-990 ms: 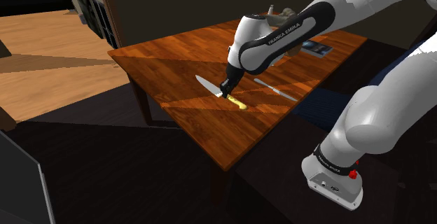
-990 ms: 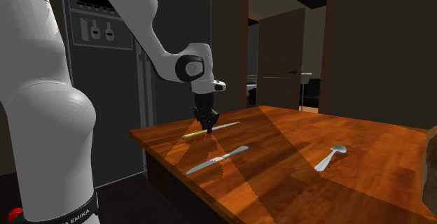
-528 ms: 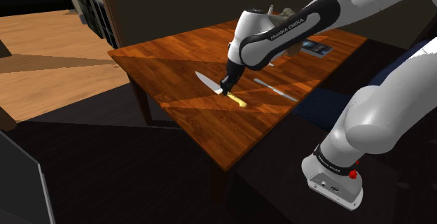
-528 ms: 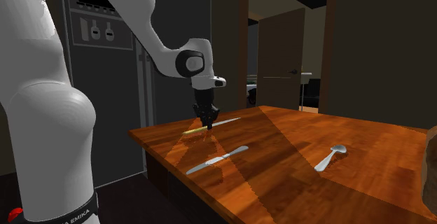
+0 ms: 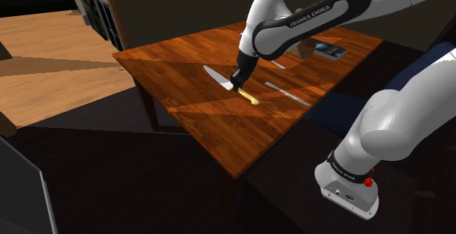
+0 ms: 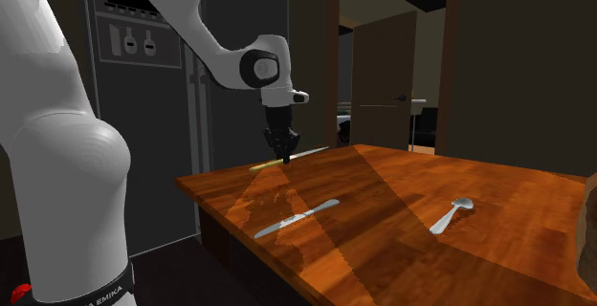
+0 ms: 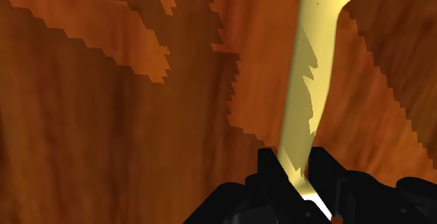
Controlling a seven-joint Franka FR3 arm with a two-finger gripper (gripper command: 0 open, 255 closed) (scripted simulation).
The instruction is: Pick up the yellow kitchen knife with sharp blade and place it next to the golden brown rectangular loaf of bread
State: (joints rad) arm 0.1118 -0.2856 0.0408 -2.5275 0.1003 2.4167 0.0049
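Dim room, brown wooden worktop (image 5: 219, 141). My all-black end effector (image 5: 235, 84) pinches the yellow-handled, silver-bladed kitchen knife (image 5: 250, 97) just above the worktop. I judge this the lift step. Next: carry it to the brown loaf (image 6: 586, 228) at the second exterior view's far right and set it down beside.

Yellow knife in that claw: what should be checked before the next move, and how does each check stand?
1. The gripper clasps the yellow knife: ok.
2. The yellow knife is off the table: ok.
3. The silver knife and the spoon lie flat, below a carry path: ok.
4. The loaf is found, at the second exterior view's right edge: ok.
5. Free space beside the loaf: cannot tell.
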